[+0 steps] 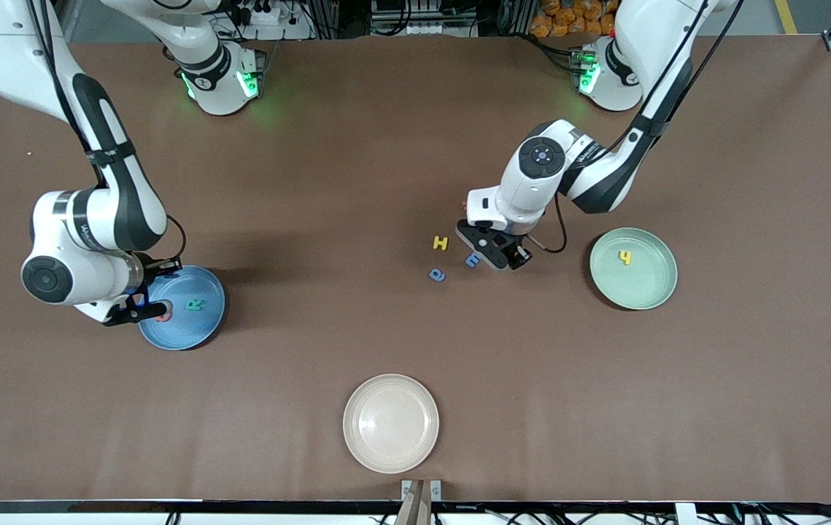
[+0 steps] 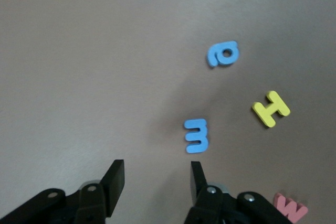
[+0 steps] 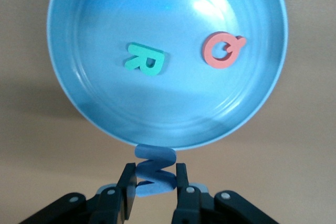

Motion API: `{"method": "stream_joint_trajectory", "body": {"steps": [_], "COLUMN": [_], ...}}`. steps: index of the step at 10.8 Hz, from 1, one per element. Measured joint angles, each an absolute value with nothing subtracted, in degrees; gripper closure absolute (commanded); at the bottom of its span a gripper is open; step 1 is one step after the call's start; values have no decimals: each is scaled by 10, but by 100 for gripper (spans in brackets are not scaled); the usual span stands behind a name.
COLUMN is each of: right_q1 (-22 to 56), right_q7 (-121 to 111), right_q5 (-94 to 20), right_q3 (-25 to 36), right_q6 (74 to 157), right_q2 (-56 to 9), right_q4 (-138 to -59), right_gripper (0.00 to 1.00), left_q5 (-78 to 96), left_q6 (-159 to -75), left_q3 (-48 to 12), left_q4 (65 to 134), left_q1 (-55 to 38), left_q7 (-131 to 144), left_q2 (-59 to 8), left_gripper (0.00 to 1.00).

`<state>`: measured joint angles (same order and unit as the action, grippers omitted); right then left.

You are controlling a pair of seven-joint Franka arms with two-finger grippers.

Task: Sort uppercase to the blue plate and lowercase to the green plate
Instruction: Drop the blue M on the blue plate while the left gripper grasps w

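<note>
Front view: right hand (image 1: 158, 313) sits over the rim of the blue plate (image 1: 203, 332), on the edge toward the right arm's end of the tabletop (image 1: 415, 146). Green R (image 1: 195, 304) lies in the plate. Left hand (image 1: 497, 257) is low over the loose letters, just beside the blue m (image 1: 471, 260). Taking the m as landmark: yellow H (image 1: 441, 243) is just farther from the camera, and the blue rounded letter (image 1: 437, 275) just nearer, both on its right-arm side. Green plate (image 1: 659, 292) is on the m's left-arm side with the yellow h (image 1: 626, 257) in it. Beige plate (image 1: 415, 452) sits well nearer the camera and holds nothing.

Left wrist view: left hand (image 2: 156, 181) is spread, nothing between the fingers. The m (image 2: 197, 136) lies just ahead of one fingertip (image 2: 197, 179), off the centre of the gap, so the hand likely needs a small sideways shift before closing. The m's long axis runs roughly along the direction the hand points. Rounded blue letter (image 2: 223, 54) and H (image 2: 271, 108) are farther out; pink w (image 2: 290, 207) sits beside the hand.

Right wrist view: right hand (image 3: 154, 179) is pinching the blue W (image 3: 154, 169), held on edge right at the plate rim (image 3: 105, 124). R (image 3: 145, 59) and red Q (image 3: 222, 49) are already inside. The plate's centre lies straight ahead of the hand, so the W probably still needs to go forward over the rim before release.
</note>
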<state>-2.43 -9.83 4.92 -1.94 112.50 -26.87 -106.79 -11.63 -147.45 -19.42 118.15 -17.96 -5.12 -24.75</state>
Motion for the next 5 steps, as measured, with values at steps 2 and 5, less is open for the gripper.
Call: {"method": "stream_joint_trajectory", "body": {"steps": [2,5], "right_q1": [-24,-23], "right_q7": [-100,-111], "right_q5": [56,58], "right_q3": [-18,-13], "right_q6": [1146,1153], "right_q2": [-270,-269], "right_q4": [-1068,-1067], "right_gripper": [0,0], "left_q5": [-116,-116], "left_q6": [-1476,-1485], "left_q3": [-194,-194], "left_q4": [1172,1166], "left_q1": [-191,-198], "left_q7": [-54,-54], "left_q2": [-264,-290], "left_gripper": [42,43]}}
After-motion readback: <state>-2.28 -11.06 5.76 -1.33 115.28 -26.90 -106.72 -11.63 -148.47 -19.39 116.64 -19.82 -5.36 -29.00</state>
